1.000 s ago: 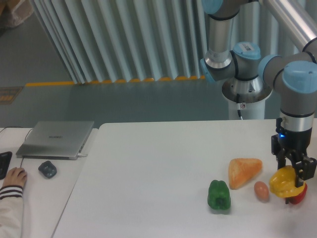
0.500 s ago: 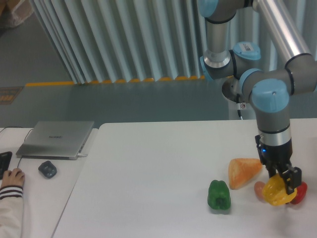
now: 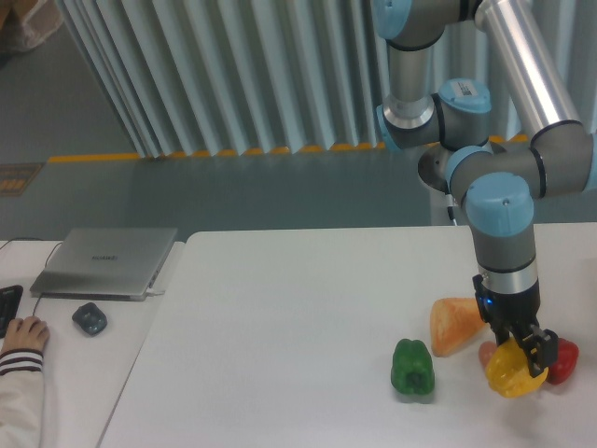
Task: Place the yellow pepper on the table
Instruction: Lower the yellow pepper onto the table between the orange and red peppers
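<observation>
The tool [image 3: 519,351] is clamped on the yellow pepper [image 3: 508,371], its fingers gripping the pepper's upper part. The pepper hangs near the right end of the table [image 3: 280,317], close to the front edge, clear of the surface.

The risk here is crowding. The red pepper [image 3: 562,360] lies just beside the yellow one on its right, a small pinkish lump [image 3: 486,353] peeks out on its left, and the orange wedge [image 3: 457,322] sits just behind that. If the pepper is let go while not flat on the table, its rounded, glossy body will likely roll into one of these neighbours. The fingers spreading could also knock the red pepper, which is close to the table's right edge. A release from any height would make the roll worse.

Counted on or above the table: one yellow pepper, one red pepper, one green pepper [image 3: 412,368], one orange wedge, one pinkish lump. On the adjoining desk at the left: one laptop [image 3: 104,261], one mouse [image 3: 90,318], and a person's hand [image 3: 25,331].
</observation>
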### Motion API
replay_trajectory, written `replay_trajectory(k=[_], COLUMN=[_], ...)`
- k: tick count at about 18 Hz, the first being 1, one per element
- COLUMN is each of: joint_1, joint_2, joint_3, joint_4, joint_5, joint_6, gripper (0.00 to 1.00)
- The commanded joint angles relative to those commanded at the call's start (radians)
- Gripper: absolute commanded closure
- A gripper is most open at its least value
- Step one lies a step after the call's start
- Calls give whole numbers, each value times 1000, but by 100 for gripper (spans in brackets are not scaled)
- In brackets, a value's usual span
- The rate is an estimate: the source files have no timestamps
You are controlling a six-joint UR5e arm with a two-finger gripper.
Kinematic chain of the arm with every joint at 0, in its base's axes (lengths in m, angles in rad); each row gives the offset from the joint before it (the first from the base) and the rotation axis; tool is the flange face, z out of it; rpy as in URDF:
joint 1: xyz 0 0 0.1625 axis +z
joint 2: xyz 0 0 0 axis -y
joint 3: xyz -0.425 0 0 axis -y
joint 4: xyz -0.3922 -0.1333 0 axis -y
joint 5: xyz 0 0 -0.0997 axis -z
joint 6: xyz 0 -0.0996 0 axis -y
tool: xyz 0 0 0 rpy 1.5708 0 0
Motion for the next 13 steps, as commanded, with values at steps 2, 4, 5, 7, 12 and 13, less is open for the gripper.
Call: replay_trajectory(k=[2, 4, 5, 7, 12, 13], joint_1=[2, 0, 0, -5, -8, -8], joint_2=[-14, -23, -26, -32, -32, -29], joint_3=[-3, -3, -5, -5, -12, -12], joint_4=[0, 0, 0, 0, 2, 2], joint_5=[1, 0, 1, 5, 11, 11], joint_6=[-3, -5, -8, -15, -14, -12], gripper=[47, 47, 47, 47, 13, 0])
